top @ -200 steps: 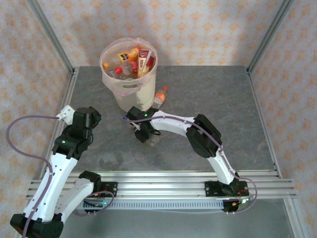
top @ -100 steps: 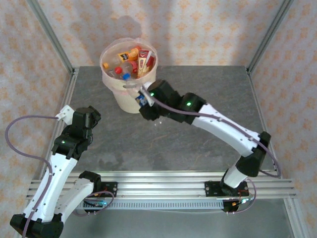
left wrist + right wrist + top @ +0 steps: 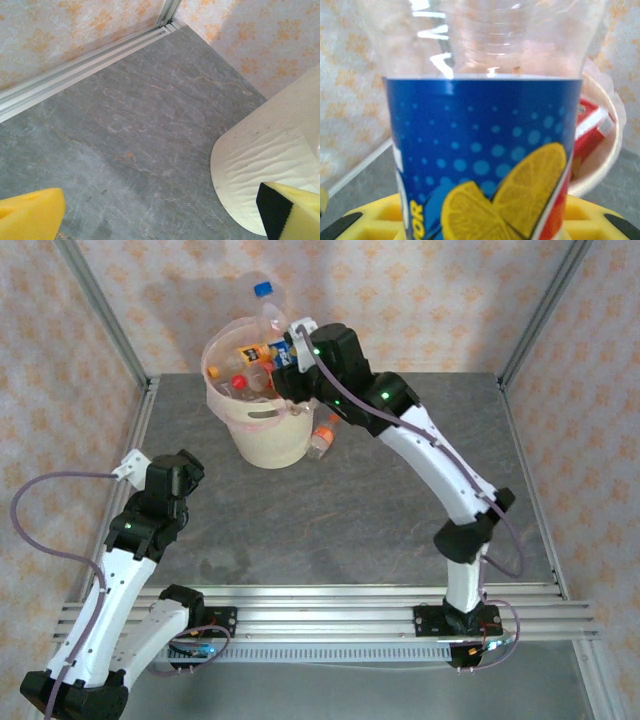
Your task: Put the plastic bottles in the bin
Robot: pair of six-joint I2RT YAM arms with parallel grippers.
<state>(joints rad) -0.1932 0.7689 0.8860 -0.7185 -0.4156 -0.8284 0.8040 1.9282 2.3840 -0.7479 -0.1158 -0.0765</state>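
Right end effector pinching bottle over bin.
Long axis steeply tilted, blue cap up and rearward; bin mouth below and slightly left of the grip, so a plain release judged enough. Left end effector spread wide, low over worktop beside the bin, farther from the drop. Orange-capped bottle lying on worktop just beside bin's right side.

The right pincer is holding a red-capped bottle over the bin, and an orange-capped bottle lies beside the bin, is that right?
Not quite. The top external view shows the bottle in the right pincer has a blue cap, not red. It is held over the bin, and an orange-capped bottle does lie beside the bin.
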